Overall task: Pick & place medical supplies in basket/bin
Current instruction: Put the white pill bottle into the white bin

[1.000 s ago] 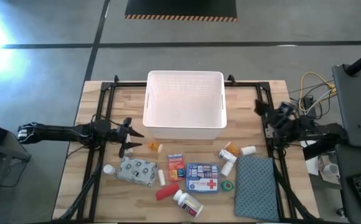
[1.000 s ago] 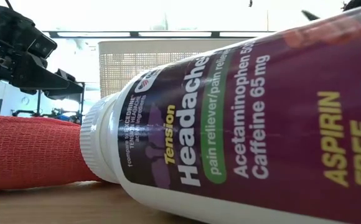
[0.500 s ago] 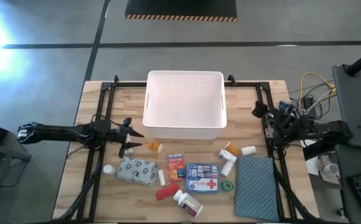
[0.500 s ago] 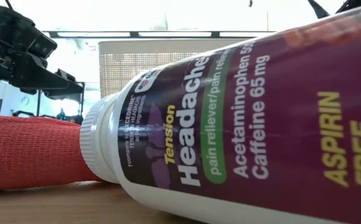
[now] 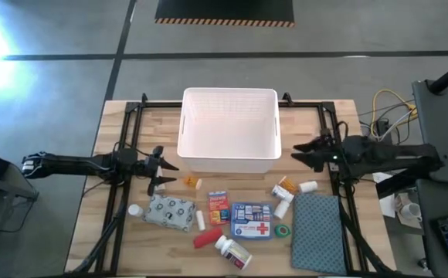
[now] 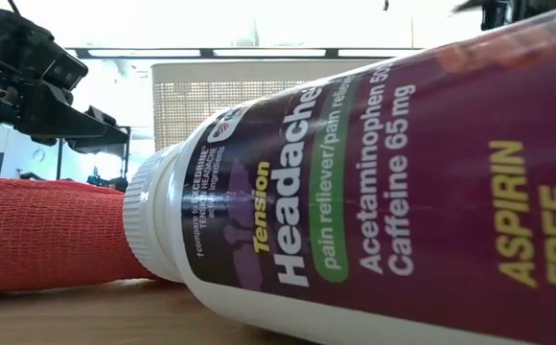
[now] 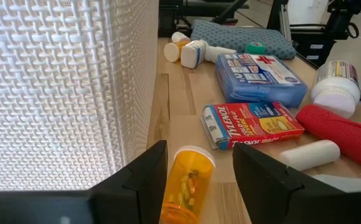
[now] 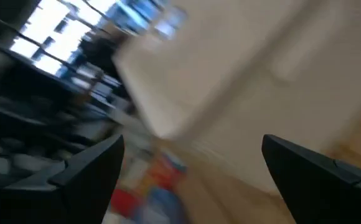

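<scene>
Right gripper swung toward bin, jaws open | left gripper unmoved, jaws part-open, empty

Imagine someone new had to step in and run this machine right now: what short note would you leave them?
Left gripper: part open, low at the bin's near-left corner, an orange vial lying just beyond its fingertips, not gripped.
Right gripper: wide open, empty, just right of the white bin, above the table.
Bin: nothing seen in it.
Supplies all on the table in front of the bin: grey patterned pack, red-blue box, blue red-cross pouch, red tube, green tape roll, white pill bottles.
Done: nothing. Left: everything.
</scene>
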